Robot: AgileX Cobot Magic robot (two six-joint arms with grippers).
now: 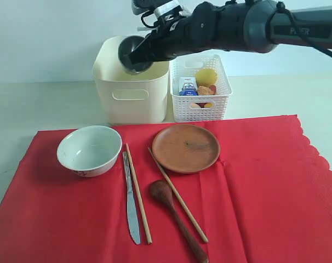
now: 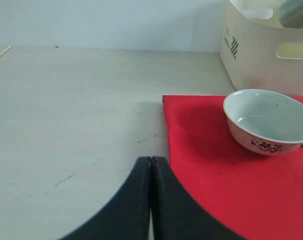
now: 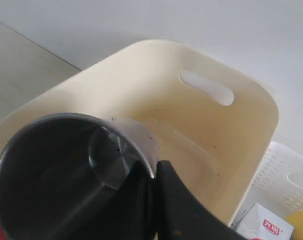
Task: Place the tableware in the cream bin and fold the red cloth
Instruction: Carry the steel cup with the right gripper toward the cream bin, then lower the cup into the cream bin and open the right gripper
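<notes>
A pale desk (image 1: 34, 104) against a white wall carries the red cloth (image 1: 264, 181) along its front edge. The right gripper (image 3: 154, 169) is pinched on the rim of the steel cup (image 1: 132, 55), which is tilted above the cream bin (image 1: 132, 104) at the desk's back (beside a white lattice basket (image 1: 201, 107)). The left gripper (image 2: 151, 165), closed and empty, is held up in front of the cloth's left part, well away from the white bowl (image 1: 89, 149).
</notes>
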